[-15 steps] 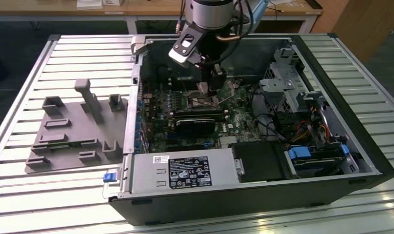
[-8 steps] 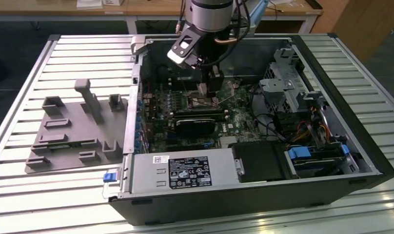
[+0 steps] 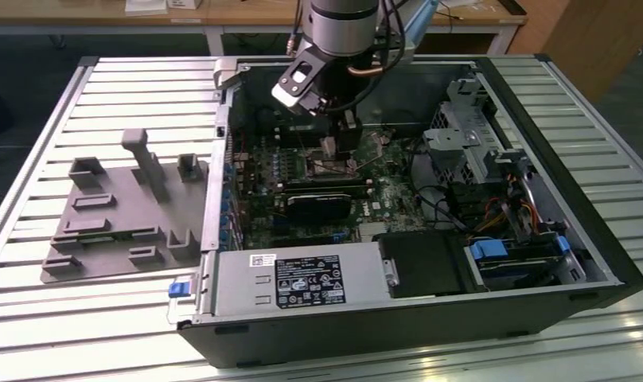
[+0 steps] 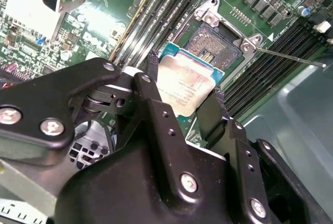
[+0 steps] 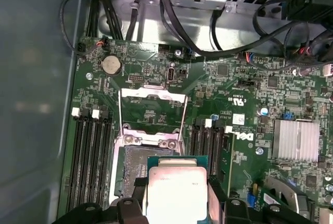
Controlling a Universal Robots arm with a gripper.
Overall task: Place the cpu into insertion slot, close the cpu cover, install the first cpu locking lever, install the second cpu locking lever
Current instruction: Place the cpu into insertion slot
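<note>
Gripper [image 4: 185, 81]: clamped on the cpu [image 5: 176, 190] by its edges, above the slot [image 5: 131, 171], not seated.
Cover [image 5: 152, 95]: flipped open, off the slot.
Risk: a tilted or offset cpu could catch the slot's rim and bend contacts.

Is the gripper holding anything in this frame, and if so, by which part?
Yes. The gripper holds the cpu by two opposite side edges, one finger on each, close to the open insertion slot.

The cpu [image 5: 176, 190] has a dull metal top, and the hand [image 4: 184, 78] looks matt black.
</note>
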